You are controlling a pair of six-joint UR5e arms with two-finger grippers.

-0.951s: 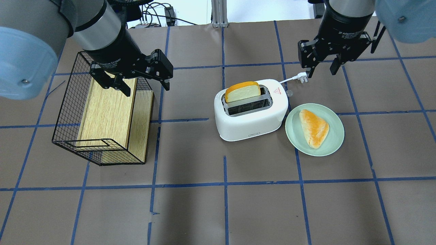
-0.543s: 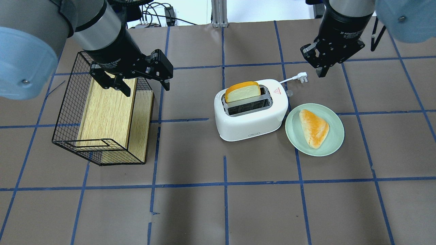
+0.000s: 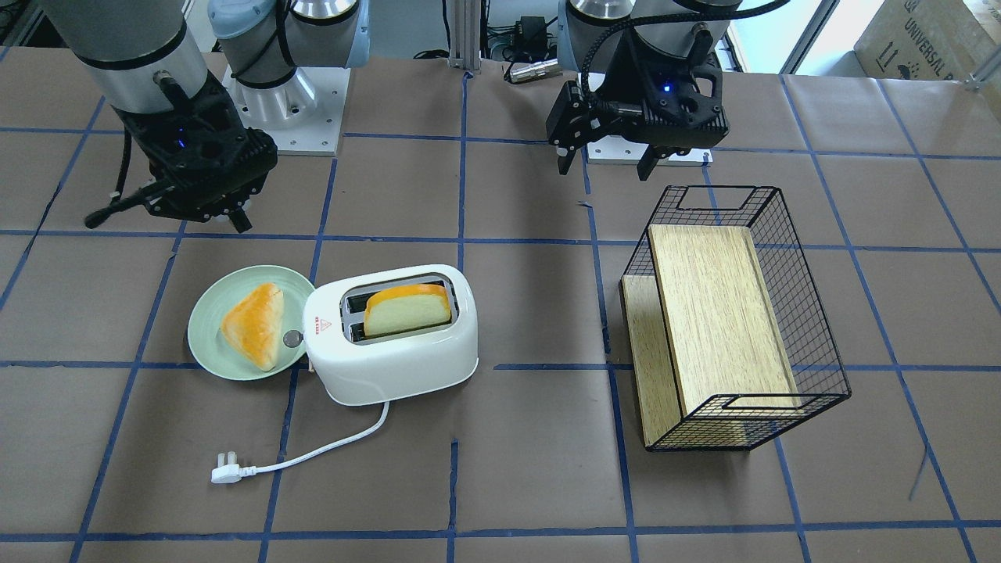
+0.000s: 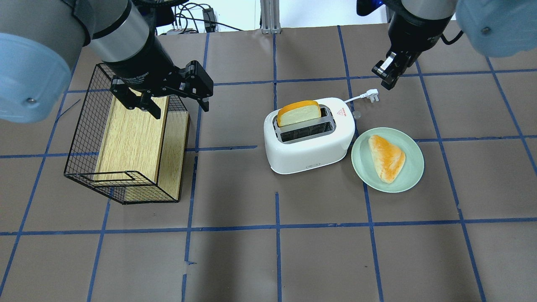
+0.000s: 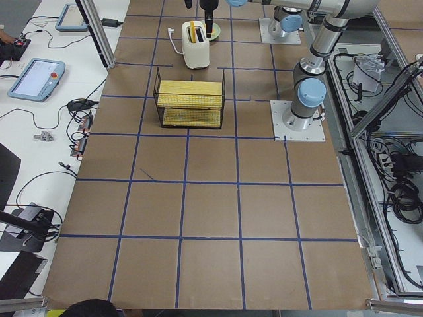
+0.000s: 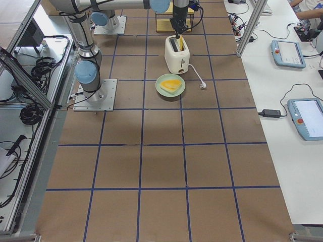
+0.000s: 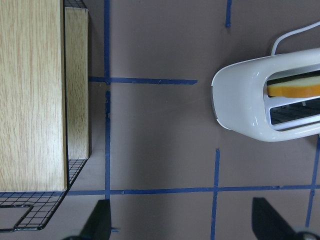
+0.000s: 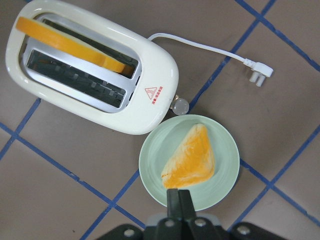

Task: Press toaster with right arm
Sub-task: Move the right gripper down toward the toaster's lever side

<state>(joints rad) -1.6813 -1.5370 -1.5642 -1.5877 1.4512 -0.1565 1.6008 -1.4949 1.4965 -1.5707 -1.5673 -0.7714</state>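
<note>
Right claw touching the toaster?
Apart. Overhead view shows the right claw hanging beyond the plug, with bare table between it and the toaster.

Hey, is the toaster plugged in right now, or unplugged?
Unplugged. The toaster's plug lies loose on the table, and the right wrist view shows its prongs bare, in no socket.

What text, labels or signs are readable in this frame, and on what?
"Adaptive Gripper": on the left gripper body.
"UNIVERSAL": on the cardboard box; the rest is cut off.
Red triangle sign with lettering on the toaster: too small to read.
</note>
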